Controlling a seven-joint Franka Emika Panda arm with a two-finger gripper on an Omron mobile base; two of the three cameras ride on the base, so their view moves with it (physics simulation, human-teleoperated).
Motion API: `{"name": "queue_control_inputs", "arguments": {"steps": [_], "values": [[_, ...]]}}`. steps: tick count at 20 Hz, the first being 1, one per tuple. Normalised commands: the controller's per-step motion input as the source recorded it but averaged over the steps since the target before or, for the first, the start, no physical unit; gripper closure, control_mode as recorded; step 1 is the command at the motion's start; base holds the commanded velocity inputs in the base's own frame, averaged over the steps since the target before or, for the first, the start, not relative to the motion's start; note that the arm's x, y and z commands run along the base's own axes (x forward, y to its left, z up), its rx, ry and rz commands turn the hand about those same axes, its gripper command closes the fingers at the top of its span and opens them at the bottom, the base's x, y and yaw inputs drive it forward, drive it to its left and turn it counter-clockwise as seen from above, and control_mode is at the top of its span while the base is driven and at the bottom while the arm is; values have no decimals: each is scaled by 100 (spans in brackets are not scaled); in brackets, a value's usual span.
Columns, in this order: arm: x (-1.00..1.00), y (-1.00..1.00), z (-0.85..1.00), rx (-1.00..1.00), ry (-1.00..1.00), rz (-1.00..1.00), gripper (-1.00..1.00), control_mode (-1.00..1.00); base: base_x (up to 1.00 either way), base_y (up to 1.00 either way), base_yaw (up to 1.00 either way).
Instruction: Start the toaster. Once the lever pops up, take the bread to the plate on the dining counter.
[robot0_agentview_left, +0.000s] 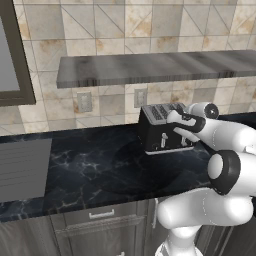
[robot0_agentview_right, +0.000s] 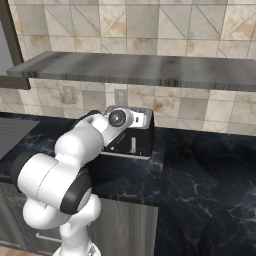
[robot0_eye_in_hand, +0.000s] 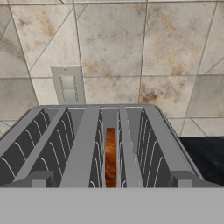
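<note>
Toaster (robot0_agentview_left: 162, 129) under wall shelf (robot0_agentview_left: 155, 67)

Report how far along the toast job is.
Done: the bread sits down inside a middle slot of the toaster. In hand: the hand hangs open at the toaster's top front edge, gripping nothing. Whether a lever has been pressed can't be told. Left: wait for the pop, then lift the bread out and carry it to the plate.
</note>
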Motion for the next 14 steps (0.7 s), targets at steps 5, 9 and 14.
{"name": "queue_control_inputs", "arguments": {"steps": [5, 9, 14], "values": [[0, 0, 0, 0, 0, 0, -100, -100, 0, 0, 0], [0, 0, 0, 0, 0, 0, -100, -100, 0, 0, 0], [0, 0, 0, 0, 0, 0, -100, -100, 0, 0, 0]]}}
